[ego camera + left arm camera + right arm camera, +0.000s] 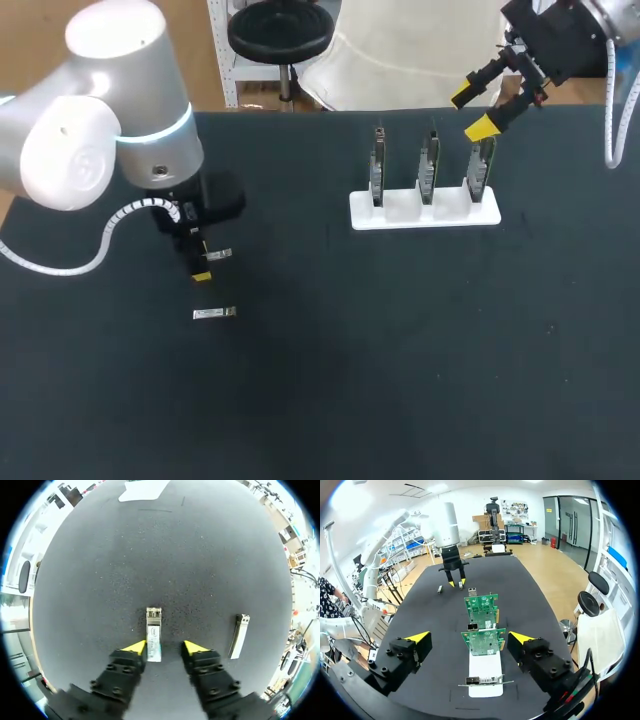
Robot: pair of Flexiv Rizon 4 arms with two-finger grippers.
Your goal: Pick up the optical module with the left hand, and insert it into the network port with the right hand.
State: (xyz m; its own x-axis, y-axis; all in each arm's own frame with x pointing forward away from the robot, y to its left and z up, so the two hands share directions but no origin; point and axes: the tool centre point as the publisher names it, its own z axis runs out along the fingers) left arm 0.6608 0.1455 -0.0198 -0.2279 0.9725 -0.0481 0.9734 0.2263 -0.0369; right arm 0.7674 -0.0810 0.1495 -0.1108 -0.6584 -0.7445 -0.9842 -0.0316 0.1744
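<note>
Two silver optical modules lie on the black table. One module (154, 640) (219, 254) lies between my left gripper's (165, 647) (200, 258) yellow fingertips, against one tip, with a gap to the other; the gripper is about half open. The second module (239, 636) (214, 314) lies loose beside that gripper. A white stand (425, 212) (484, 672) holds three upright green boards (482, 641) with metal network ports (472, 627). My right gripper (476, 111) (469, 637) hangs open and empty above the stand's right end, the boards ahead of its fingers.
My left arm's large white joint (100, 110) rises over the table's left rear. The stand sits at the back, right of the middle. Bare black tabletop (400, 370) stretches across the front and middle.
</note>
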